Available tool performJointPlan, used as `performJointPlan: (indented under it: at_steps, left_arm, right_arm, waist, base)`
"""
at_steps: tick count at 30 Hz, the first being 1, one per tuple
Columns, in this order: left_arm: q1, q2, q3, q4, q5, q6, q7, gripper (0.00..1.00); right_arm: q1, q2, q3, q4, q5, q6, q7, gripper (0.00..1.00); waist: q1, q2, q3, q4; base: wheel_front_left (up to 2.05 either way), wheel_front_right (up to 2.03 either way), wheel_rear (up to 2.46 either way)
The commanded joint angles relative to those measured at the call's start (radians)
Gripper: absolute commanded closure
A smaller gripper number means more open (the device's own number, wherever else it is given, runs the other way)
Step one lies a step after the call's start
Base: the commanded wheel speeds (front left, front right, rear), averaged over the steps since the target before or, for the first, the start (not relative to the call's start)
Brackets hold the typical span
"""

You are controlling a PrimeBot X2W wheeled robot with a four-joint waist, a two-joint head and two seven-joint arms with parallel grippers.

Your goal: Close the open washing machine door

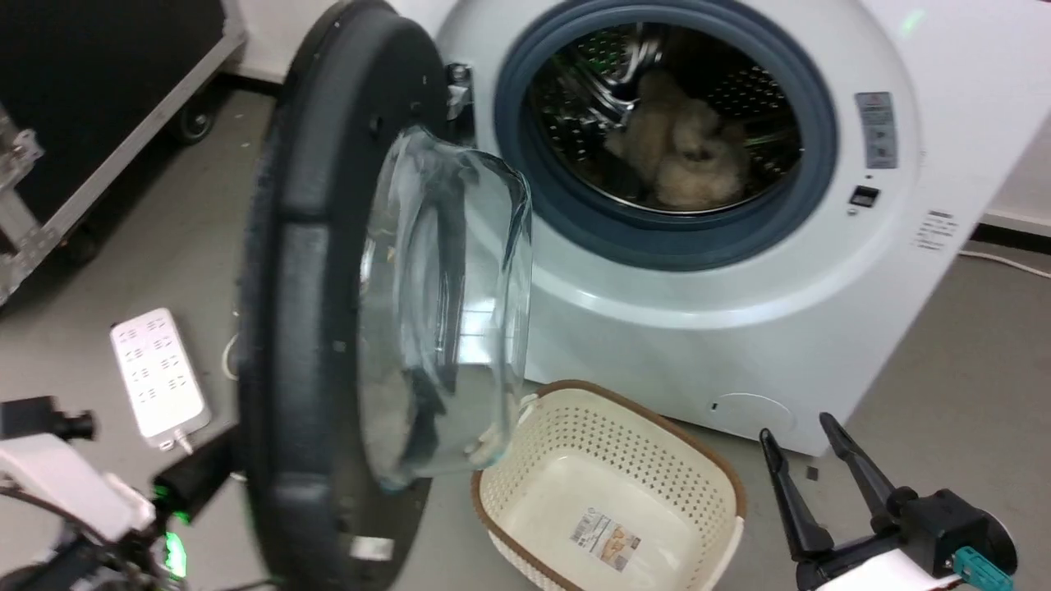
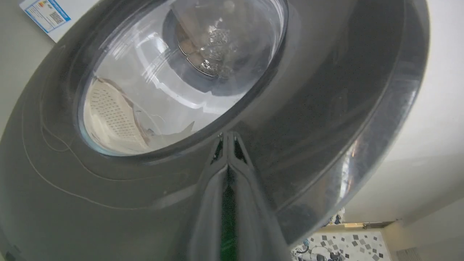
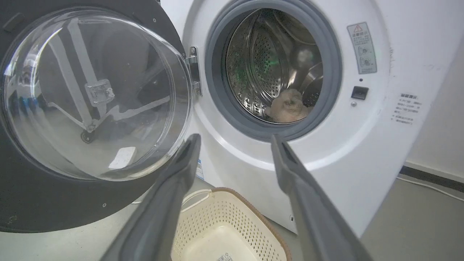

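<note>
Two risks stand out to me. The left gripper (image 2: 227, 136) has its fingers pressed together with nothing between them, and the tips seem to rest on the glossy black outer face of the washing machine door (image 1: 304, 328), just below the glass. The door stands swung wide on its hinge, edge-on to the head camera, with its bulging bowl facing the machine. If I push from that spot, I judge the closed tips could skate across the slick rim onto the glass and lose the door. A push so near the centre may also be too weak to seat the latch.

The second risk is the basket (image 1: 657, 443), on the floor just left of the right gripper (image 1: 795, 427). It lies close under the bowl's swing and might get clipped. I cannot tell how much room there is. The right gripper is spread wide and holds nothing.

The basket has nothing in it apart from a label (image 1: 606, 540) stuck to its floor. Ahead of the right fingers, the drum (image 1: 739, 90) holds a beige fluffy bundle (image 1: 690, 156), just behind the grey seal.
</note>
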Motion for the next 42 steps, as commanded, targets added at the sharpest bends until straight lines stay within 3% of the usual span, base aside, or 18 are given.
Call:
performJointPlan:
  at_steps: [1,9,13,18,19,22,30,36,42]
  left_arm:
    - [0.022,-0.017,-0.026,-0.028,-0.015,0.004,0.008,1.0]
    - [0.125,-0.042,-0.24,-0.095,-0.063,0.022,-0.09,1.0]
    - [0.138,-0.042,-0.377,-0.078,-0.124,0.019,-0.224,1.0]
    - [0.107,-0.042,-0.523,-0.022,-0.18,-0.014,-0.377,1.0]
    - [0.062,-0.043,-0.583,0.033,-0.217,-0.039,-0.489,1.0]
    - [-0.007,-0.043,-0.642,0.106,-0.258,-0.055,-0.625,1.0]
    - [-0.252,-0.043,-0.735,0.337,-0.351,-0.14,-0.968,1.0]
    - [-0.433,-0.043,-0.766,0.514,-0.386,-0.186,-1.108,1.0]
    - [-0.508,-0.043,-0.783,0.631,-0.419,-0.225,-1.18,1.0]
  right_arm:
    - [0.011,0.0,-0.007,0.003,-0.008,0.001,-0.004,0.0]
    - [-0.008,-0.015,-0.033,0.003,-0.008,0.001,-0.004,0.0]
    - [-0.022,-0.029,-0.037,0.002,0.0,0.001,-0.004,0.0]
    - [-0.046,-0.046,-0.034,0.002,0.016,0.001,-0.004,0.0]
    - [-0.064,-0.055,-0.03,0.003,0.027,0.001,-0.004,0.0]
    - [-0.082,-0.06,-0.031,0.005,0.038,0.001,-0.004,0.0]
    - [-0.121,-0.057,-0.023,0.016,0.066,0.001,-0.004,0.0]
    - [-0.139,-0.046,-0.015,0.027,0.079,0.001,-0.004,0.0]
    - [-0.141,-0.04,-0.02,0.031,0.081,0.001,-0.004,0.0]
  waist:
    - [0.0001,0.0,-0.002,-0.019]
    - [0.0001,0.0,0.04,-0.118]
    - [0.0001,0.0,0.075,-0.182]
    - [0.0001,0.0,0.127,-0.278]
    - [0.0001,0.0,0.159,-0.345]
    - [0.0001,0.0,0.19,-0.411]
    - [0.0001,0.0,0.266,-0.564]
    - [0.0001,0.0,0.293,-0.62]
    - [0.0001,0.0,0.277,-0.616]
  base:
    - [0.0,0.0,0.0]
    - [0.0,0.0,0.0]
    - [0.0,0.0,0.0]
    - [0.0,0.0,0.0]
    - [0.0,0.0,0.0]
    - [0.0,0.0,0.0]
    - [0.0,0.0,0.0]
    - [0.0,0.0,0.0]
    - [0.0,0.0,0.0]
